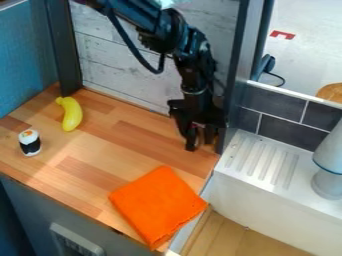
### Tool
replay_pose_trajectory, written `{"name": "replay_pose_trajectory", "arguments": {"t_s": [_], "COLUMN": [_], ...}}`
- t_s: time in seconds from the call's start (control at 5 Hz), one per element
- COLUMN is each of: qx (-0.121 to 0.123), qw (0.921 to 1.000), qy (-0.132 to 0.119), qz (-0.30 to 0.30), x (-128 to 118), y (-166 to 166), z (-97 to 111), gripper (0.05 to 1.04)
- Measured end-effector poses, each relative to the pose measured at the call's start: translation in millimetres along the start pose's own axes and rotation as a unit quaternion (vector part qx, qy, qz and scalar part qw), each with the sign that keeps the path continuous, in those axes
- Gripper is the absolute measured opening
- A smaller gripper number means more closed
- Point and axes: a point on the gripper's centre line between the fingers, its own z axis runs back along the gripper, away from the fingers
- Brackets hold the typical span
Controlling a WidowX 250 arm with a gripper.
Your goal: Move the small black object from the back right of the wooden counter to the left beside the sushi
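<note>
One black gripper [204, 144], jaws apart, near white sink [257, 200] and orange cloth [158, 204].

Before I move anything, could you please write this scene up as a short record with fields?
surface: wooden counter
gripper: black, pointing down at the counter's far right corner in the view
nearest loose item: orange cloth, folded, at the near right, a corner reaching over the counter's right edge
yellow banana: lying at the far left
sushi piece: white with a black band and orange on top, left of the banana and nearer the camera
right side: white unit with a ridged top, below dark tiles
</note>
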Motion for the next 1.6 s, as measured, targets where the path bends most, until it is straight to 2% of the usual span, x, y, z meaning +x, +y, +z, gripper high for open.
{"name": "replay_pose_trajectory", "arguments": {"t_s": [0.2,0.4,0.6,0.8,1.0,1.2,1.4,1.6], "qx": [0.000,0.000,0.000,-0.010,-0.007,0.007,0.038,0.068], "qw": [1.0000,1.0000,0.9998,0.9959,0.9880,0.9786,0.9686,0.9634], "qy": [-0.005,-0.003,-0.006,-0.026,-0.039,-0.043,-0.041,-0.027], "qz": [0.001,0.001,0.017,0.086,0.149,0.201,0.242,0.258], "x": [3.8,2.8,-7.5,-22.4,-42.6,-61.0,-75.4,-94.8], "y": [-0.5,-0.1,3.9,37.4,75.7,111.2,152.2,176.8], "z": [2.5,1.3,7.4,41.5,70.7,79.2,82.8,81.2], "gripper": [0.450,0.369,0.369,0.369,0.369,0.369,0.369,0.369]}}
